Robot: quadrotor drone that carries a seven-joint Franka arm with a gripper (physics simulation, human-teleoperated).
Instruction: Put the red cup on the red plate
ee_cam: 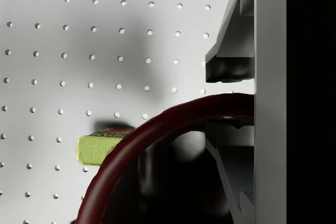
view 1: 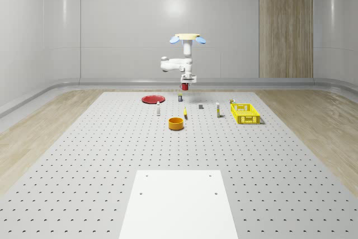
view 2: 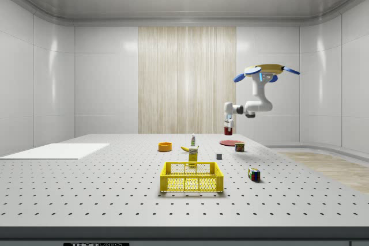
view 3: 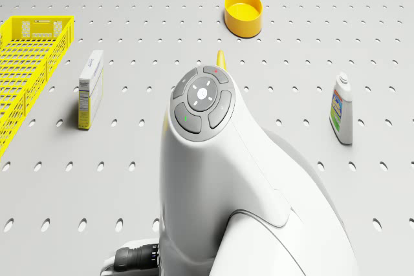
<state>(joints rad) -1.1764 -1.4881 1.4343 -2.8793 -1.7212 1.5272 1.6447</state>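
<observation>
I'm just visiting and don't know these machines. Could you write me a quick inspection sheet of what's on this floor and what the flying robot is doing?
Surface: grey perforated table with a white sheet at the near end.
Job's things: round red cup held in the air; flat red plate lying to the whole-scene view's left of it.
Clutter: yellow mesh basket, round yellow bowl, small white bottle, slim carton, green can.
Gripper: two-finger gripper shut on the cup's rim, well above the table.
Drone: quadrotor drone hovers above the far end of the table.
Cables: black connector on the arm.
Surroundings: pale walls, wooden panel.
</observation>
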